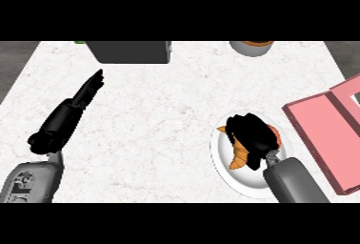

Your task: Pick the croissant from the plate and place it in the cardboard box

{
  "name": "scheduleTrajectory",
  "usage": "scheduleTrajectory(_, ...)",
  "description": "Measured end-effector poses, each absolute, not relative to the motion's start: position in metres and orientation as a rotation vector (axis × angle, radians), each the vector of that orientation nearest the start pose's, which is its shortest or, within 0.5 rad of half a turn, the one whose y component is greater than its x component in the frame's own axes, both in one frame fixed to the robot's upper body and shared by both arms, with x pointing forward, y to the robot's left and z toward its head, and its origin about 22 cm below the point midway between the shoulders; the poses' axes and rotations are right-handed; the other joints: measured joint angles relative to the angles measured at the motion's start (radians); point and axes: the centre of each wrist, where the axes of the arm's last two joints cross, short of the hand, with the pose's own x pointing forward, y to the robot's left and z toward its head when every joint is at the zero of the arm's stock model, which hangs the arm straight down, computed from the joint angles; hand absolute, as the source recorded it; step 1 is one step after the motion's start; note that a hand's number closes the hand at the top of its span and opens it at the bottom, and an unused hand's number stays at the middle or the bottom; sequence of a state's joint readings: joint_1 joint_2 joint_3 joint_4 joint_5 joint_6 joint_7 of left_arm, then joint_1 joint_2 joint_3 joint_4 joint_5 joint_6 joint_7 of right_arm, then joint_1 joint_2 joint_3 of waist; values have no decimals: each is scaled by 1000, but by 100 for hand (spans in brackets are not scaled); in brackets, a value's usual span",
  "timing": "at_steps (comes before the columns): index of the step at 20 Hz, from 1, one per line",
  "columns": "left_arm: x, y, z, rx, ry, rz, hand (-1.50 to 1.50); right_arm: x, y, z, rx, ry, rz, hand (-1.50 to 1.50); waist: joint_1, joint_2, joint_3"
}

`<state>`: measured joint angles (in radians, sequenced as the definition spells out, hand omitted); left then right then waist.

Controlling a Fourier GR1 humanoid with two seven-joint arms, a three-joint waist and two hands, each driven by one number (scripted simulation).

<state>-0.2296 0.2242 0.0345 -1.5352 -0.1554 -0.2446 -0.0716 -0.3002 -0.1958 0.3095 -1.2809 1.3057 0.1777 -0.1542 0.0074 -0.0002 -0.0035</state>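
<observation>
Near edge: grey right forearm (295,183) enters at lower right, grey left forearm (32,181) at lower left. Both are over a white marbled counter (162,133).

Just beyond the right forearm is a white plate (224,167), right of centre. The right hand (252,132) is over the plate's far half with its fingers curled down round the croissant (239,158), so it is grasping. The croissant is on or just above the plate; cannot tell if it is lifted. It is mostly hidden under the hand. One orange horn sticks out below the hand, pointing toward the near edge and tilted slightly left. Small orange bits show at the hand's left and right sides. The long axis looks roughly near-to-far, but the hidden part makes that unsure.

Just right of the plate, not touching it, is the pink box (320,133). It is open and cut off by the right edge of the view. Its long side runs diagonally from near-right to far-left, and the pink inner floor is showing.

The left hand (67,116) is well apart at the left, released, with fingers straight and pointing to the far right, holding nothing.

Far edge: a dark grey box (131,51) left of centre, with a green thing (81,42) at its left corner. To the right is a round bowl (246,50) with something orange-brown inside, partly cut off.
</observation>
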Motion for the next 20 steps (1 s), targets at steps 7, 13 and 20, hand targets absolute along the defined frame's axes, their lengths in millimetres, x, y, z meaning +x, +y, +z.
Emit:
scheduleTrajectory(7, 297, 262, 69, 76, -1764, -544, 0, 342, -151, 18, -857, -1241, 1267, 150, 19, 7, 4)
scheduleTrajectory(13, 290, 264, 65, 87, -1756, -540, 0, 363, -125, 53, -1023, -1341, 1180, 150, 8, 2, 4)
scheduleTrajectory(20, 289, 272, 60, 104, -1746, -529, 0, 359, -115, 122, -1208, -1436, 1007, 150, -11, -4, 3)
